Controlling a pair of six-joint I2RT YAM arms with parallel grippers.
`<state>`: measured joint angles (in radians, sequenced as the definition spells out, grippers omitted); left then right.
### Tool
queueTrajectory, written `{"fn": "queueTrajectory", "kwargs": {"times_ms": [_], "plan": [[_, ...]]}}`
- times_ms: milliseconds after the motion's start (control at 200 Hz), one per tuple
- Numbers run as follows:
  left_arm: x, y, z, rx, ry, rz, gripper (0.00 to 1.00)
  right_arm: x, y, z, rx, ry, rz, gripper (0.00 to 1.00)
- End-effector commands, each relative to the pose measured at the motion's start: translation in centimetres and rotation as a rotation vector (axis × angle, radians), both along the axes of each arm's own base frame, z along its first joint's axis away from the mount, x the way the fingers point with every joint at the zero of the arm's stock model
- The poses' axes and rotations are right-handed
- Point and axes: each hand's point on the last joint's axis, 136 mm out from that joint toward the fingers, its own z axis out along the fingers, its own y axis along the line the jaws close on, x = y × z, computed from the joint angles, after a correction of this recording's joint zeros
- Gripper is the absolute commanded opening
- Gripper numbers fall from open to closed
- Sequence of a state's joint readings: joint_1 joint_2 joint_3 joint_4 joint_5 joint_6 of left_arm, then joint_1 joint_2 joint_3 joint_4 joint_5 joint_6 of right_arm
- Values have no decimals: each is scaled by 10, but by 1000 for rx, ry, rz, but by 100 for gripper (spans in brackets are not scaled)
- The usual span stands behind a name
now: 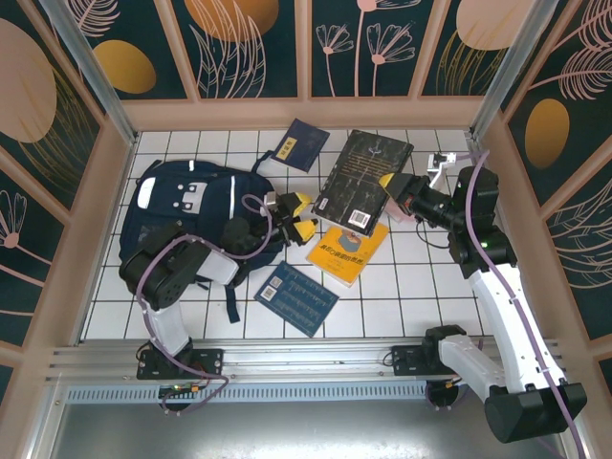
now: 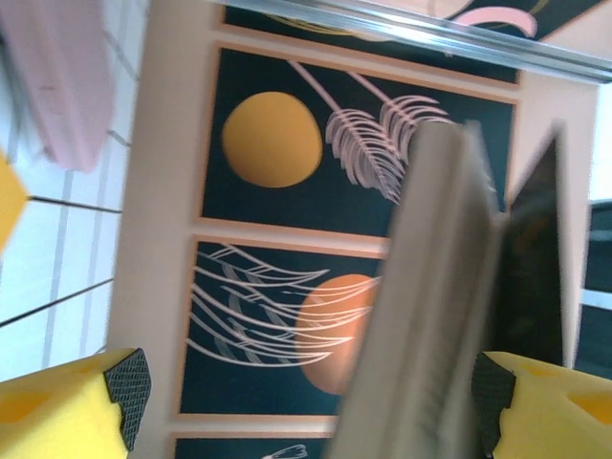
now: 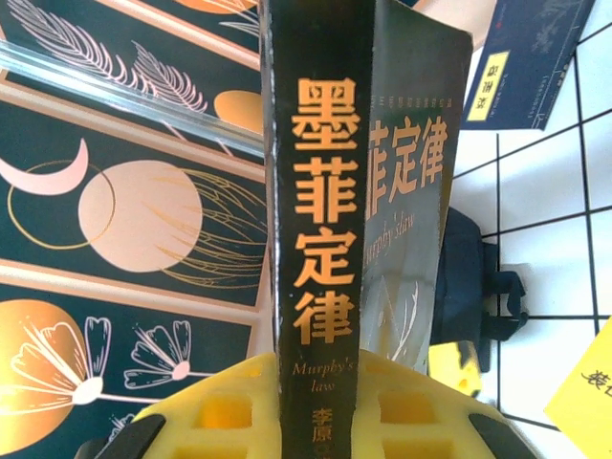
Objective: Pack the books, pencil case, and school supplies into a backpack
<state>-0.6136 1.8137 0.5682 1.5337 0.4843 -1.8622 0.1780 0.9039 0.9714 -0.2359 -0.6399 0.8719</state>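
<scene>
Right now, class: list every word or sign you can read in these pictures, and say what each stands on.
"墨菲定律": gold, down the spine of the black book.
"Murphy's law": the same spine, lower down.
Label on the navy booklet: too blurred to read.
Print on the yellow book and blue book: too small to read.

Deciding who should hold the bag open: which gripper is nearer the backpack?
Left. The left gripper, jaws open, sits just off the right edge of the backpack. The right gripper is farther right, shut on the black book.
</scene>
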Motion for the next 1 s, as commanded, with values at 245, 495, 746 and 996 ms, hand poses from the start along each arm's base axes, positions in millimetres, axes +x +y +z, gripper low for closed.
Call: {"fn": "queueTrajectory", "kwargs": {"times_ms": [245,495,746,996], "plan": [[-33,1,82,-17,-267,17,92,12,-2,2,55,-30,-55,0],[-45,-18,86,12,-227,-13,94,26,-3,-7,32,-20,-109,0],[-52,-36,72,69,-147,-42,94,40,-17,-16,5,-23,-215,0],[-60,-67,77,-32,-87,-114,94,43,-18,-16,106,-16,-248,0]]}}
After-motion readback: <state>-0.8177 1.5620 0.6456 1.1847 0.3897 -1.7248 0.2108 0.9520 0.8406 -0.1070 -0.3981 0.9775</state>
